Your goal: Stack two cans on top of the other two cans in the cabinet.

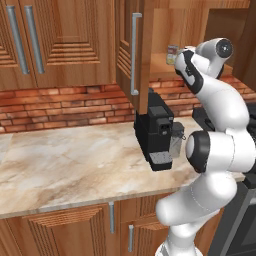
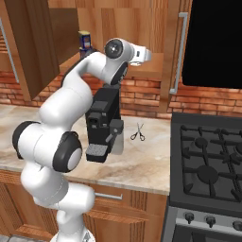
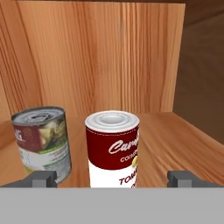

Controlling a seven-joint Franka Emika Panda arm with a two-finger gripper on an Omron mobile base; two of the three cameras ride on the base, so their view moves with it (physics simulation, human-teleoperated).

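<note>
Jaws fully spread, nothing held; gripper [image 3: 112, 178] inside cabinet [image 1: 134, 50], straddling red-and-white can [image 3: 112, 148] standing upright on shelf [image 3: 183, 140].

Pale green can [image 3: 43, 144] sits just beside it, left in hand view. Blue-and-yellow can [image 2: 85, 39] stands on top of another can.

Risks, operator:
- Your left finger [image 3: 41, 178] is near green can; advancing may nudge or topple it.
- Grip too low on red can leaves it top-heavy; expect tilt on lift.
- Shelf headroom not visible; stacked can may strike cabinet top.

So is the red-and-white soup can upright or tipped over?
Upright. In the hand view the red-and-white can stands on the cabinet shelf, its silvery lid facing up, beside the pale green can.
</note>
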